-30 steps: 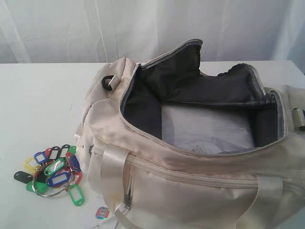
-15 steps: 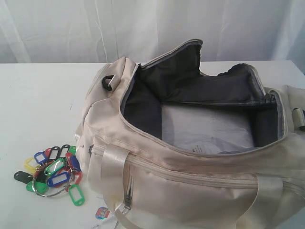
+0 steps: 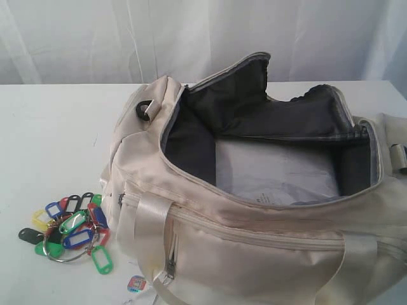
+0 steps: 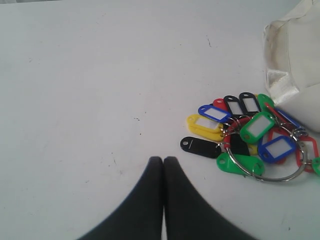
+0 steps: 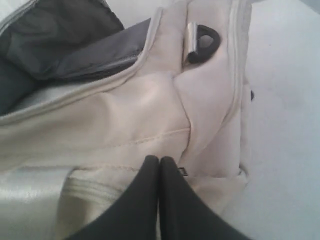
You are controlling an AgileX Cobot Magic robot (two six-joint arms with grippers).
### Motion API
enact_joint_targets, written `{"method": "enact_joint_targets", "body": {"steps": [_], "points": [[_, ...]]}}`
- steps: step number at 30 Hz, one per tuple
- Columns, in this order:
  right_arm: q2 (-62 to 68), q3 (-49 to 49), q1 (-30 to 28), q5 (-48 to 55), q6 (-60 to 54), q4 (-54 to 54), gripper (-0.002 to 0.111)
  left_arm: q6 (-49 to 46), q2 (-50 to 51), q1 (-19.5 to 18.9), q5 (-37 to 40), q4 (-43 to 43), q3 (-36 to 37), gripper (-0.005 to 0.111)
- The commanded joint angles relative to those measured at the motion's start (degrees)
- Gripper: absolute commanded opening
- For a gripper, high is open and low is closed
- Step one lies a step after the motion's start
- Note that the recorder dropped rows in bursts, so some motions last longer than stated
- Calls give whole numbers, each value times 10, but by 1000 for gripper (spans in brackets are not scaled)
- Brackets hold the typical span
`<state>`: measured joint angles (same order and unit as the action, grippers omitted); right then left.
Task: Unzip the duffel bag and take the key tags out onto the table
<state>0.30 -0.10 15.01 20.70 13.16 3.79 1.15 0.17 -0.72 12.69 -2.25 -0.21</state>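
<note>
The cream duffel bag (image 3: 254,241) lies unzipped on the white table (image 3: 51,127), its dark grey lining (image 3: 267,114) and pale bottom showing. The key tags (image 3: 70,229), coloured tags on a metal ring, lie on the table just left of the bag. In the left wrist view my left gripper (image 4: 163,160) is shut and holds nothing, above bare table (image 4: 100,75) a short way from the key tags (image 4: 250,137). In the right wrist view my right gripper (image 5: 159,160) is shut with nothing in it, over the duffel bag (image 5: 125,120) end near a black D-ring (image 5: 202,42). Neither gripper shows in the exterior view.
A small red-and-blue paper tag (image 3: 136,283) lies at the table's front edge beside the bag. A white curtain (image 3: 191,35) hangs behind the table. A shiny strap handle (image 3: 149,222) lies over the bag's near side.
</note>
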Motion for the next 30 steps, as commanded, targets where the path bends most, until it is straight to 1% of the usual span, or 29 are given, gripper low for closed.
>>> {"method": "enact_joint_targets", "body": {"steps": [1, 30], "points": [[-3, 1, -2, -5, -165, -7, 0, 1, -2, 3, -1, -7, 2, 0], [-3, 1, -2, -5, -164, -8, 0, 1, -2, 3, -1, -7, 2, 0]]}}
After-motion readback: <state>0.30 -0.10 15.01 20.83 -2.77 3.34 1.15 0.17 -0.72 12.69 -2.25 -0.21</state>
